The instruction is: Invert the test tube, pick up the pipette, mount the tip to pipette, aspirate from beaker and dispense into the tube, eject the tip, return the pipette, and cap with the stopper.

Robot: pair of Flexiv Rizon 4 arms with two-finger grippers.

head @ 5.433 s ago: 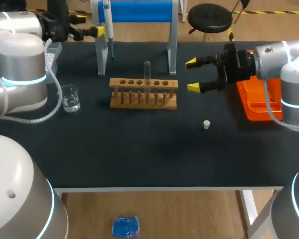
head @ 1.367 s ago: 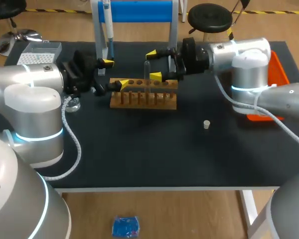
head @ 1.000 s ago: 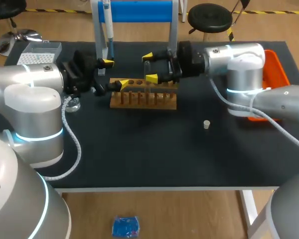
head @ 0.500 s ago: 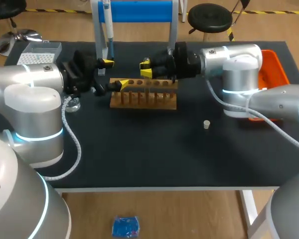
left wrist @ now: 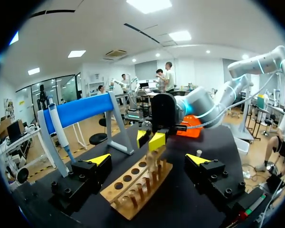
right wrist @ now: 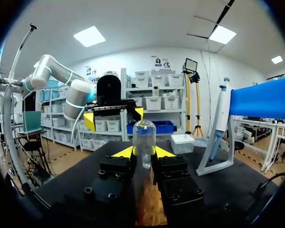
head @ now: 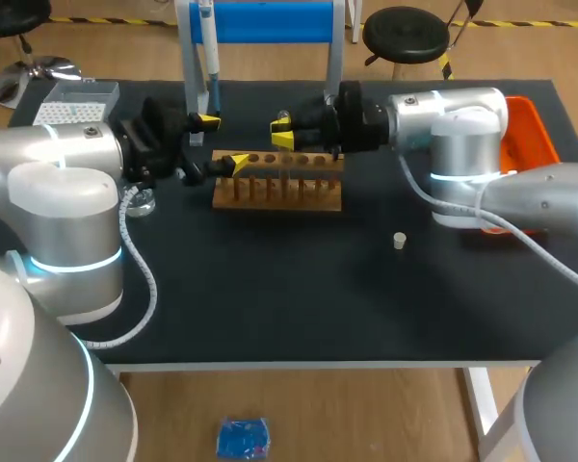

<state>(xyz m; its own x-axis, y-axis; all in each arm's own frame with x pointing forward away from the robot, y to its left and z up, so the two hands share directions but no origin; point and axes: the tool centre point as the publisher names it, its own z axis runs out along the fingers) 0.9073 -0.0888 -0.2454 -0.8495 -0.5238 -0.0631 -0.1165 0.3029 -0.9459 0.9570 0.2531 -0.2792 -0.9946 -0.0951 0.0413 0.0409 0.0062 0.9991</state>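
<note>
— Two grippers at the rack (head: 277, 180). Which one has the tube?
— The right gripper (head: 283, 133), over the rack's middle. Its fingers are pinched narrow on the clear tube (right wrist: 144, 135) from both sides, and the rounded end sticks out past them. Whether the other end sits in a hole, I cannot tell.
— And the left gripper (left wrist: 148, 160)?
— Fingers wide, one to each side of the rack's left end.
— Other containers?
— The beaker (head: 140, 199) is just left of the rack, mostly hidden behind the left arm (head: 67, 183), so I cannot tell its contents. A tip box (head: 77, 99) sits farther left and back. An orange tray (head: 535, 144) lies well right of the rack.
— The surface?
— A black table (head: 289, 308). The stopper (head: 399, 241) lies right of the rack and nearer the front, apart from it. The pipette (head: 208, 53) hangs on the blue stand (head: 270, 21) behind the rack.
</note>
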